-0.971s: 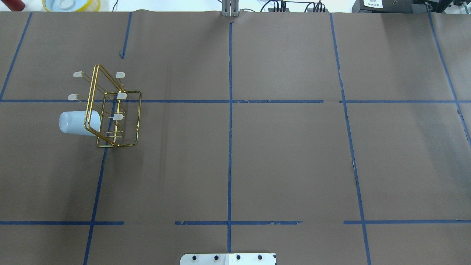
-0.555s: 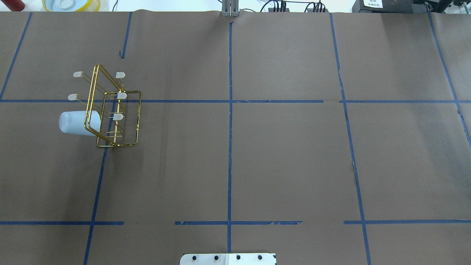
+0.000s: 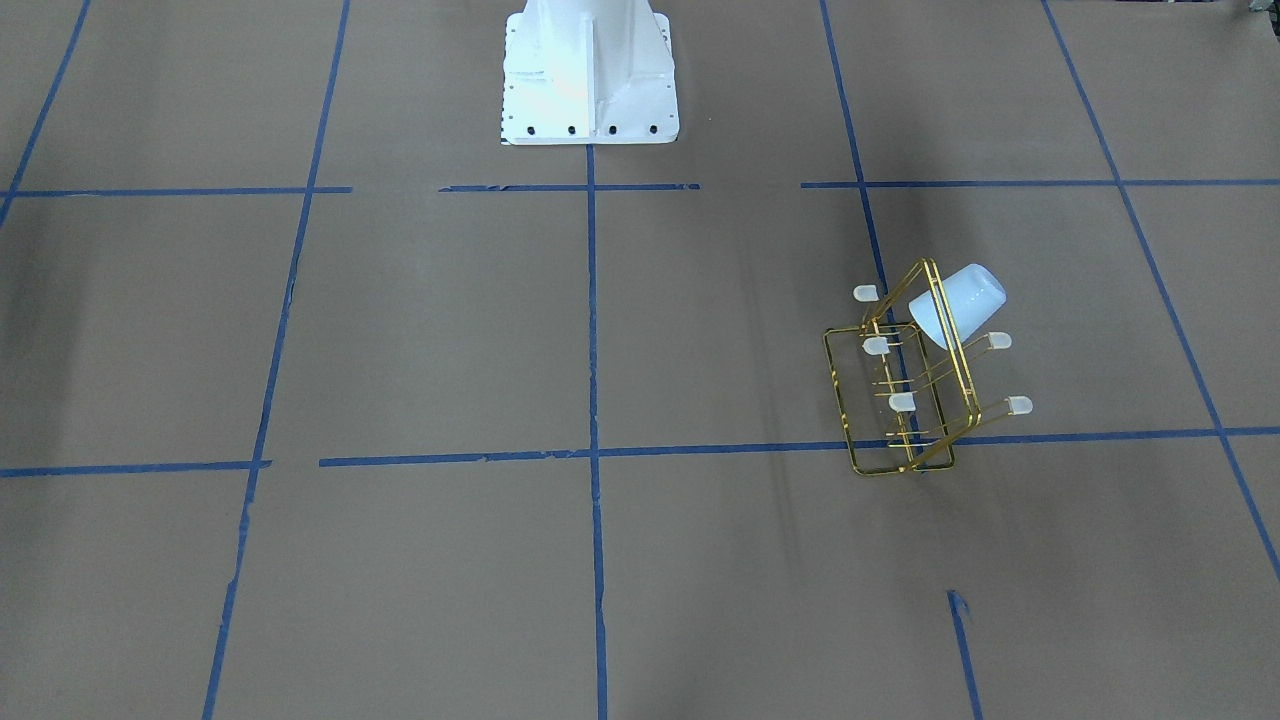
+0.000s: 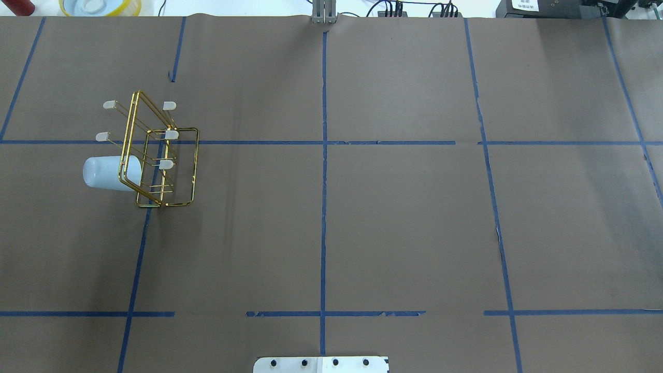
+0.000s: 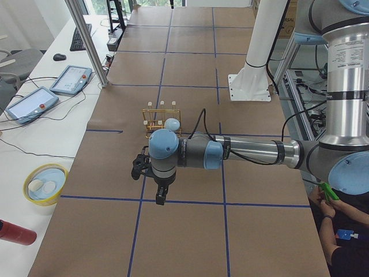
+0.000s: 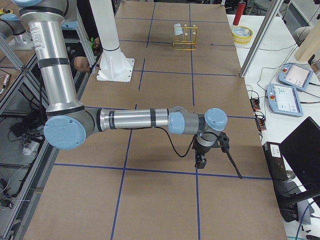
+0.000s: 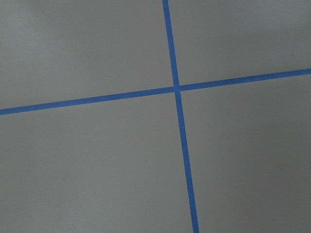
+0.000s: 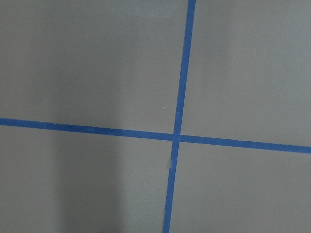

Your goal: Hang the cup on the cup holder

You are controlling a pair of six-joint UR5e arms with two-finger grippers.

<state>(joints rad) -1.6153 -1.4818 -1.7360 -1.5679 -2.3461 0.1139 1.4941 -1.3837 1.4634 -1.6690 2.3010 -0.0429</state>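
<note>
Bright, even light from above; a soft shadow pools on the brown paper (image 6: pixel 165 200) just beside the right gripper (image 6: pixel 201 163); white base (image 3: pixel 588 70) glares, washed out; wrist views sharp, faintly shaded.

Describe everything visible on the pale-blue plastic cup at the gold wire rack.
The small pale-blue plastic cup is a plain, slightly tapered tumbler with no handle or markings. It lies tilted on its side, mouth against the slanted frame of the gold wire rack, closed base pointing away from it. It looks slipped over one of the rack's prongs, which is hidden inside, and held up off the brown paper table. Only the rack appears to touch it.
</note>
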